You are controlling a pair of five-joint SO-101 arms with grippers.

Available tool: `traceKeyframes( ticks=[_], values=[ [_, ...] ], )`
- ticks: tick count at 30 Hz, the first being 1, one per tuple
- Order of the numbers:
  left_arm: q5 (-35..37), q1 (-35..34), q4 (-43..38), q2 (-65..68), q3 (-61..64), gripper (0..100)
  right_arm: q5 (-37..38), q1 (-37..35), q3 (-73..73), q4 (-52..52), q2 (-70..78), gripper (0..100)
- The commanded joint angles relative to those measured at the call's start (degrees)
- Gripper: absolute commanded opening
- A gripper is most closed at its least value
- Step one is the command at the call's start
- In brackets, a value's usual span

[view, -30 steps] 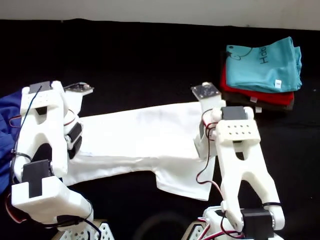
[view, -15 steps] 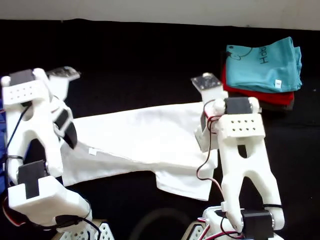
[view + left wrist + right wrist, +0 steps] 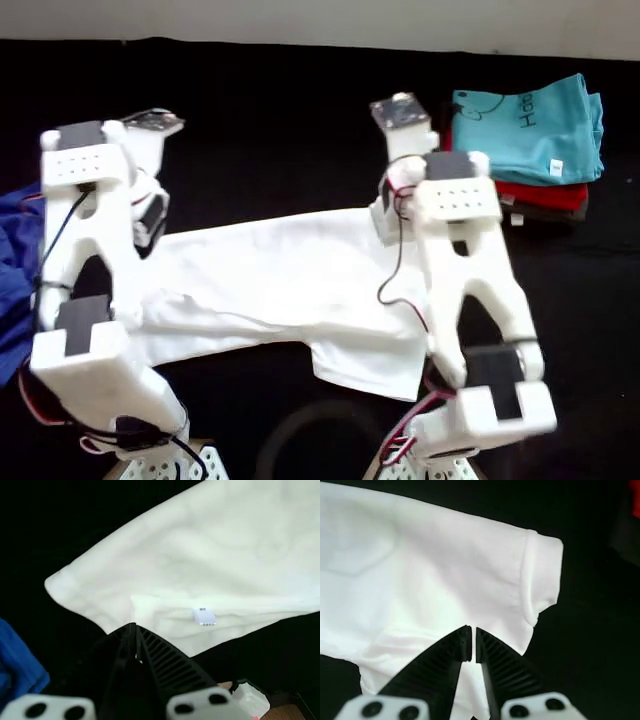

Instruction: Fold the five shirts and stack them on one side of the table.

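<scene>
Lying half-folded on the black table, the white shirt is waiting between the left gripper and right gripper, both hovering at its ends with jaws together and empty, probably readying the next fold.

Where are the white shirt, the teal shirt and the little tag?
white shirt point(image 3: 280, 280): high view, middle of its spread body.
teal shirt point(image 3: 525, 125): high view, centre of the folded top.
little tag point(image 3: 203, 616): left wrist view, middle of the tag.

Bright even light, white shirt glaring vs. dark table.
</scene>
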Motion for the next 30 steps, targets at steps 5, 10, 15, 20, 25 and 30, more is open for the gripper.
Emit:
traceKeyframes(
  ticks=[5,10,15,20,25,30],
  values=[
    [2.46,-2.51,-5.89,15.78,-6.64,1,-0.79,-0.57,-8.75,-7.96,17.19,0.5],
    [2.46,-6.02,-5.54,27.56,-20.79,1,-0.79,0.13,-17.27,-11.47,28.18,0.5],
    [2.81,-5.85,-4.13,38.11,-40.75,1,-0.88,1.54,-32.57,-13.41,38.64,0.5],
    [5.98,-4.53,-0.44,46.99,-62.90,1,-0.88,2.42,-50.51,-11.47,48.92,0.5],
    [5.98,-3.30,10.11,52.18,-78.20,1,-0.79,2.07,-65.54,0.31,54.29,0.5],
    [6.07,-3.56,13.45,51.47,-83.47,1,-0.79,2.07,-78.99,9.01,55.16,0.5]
  ],
)
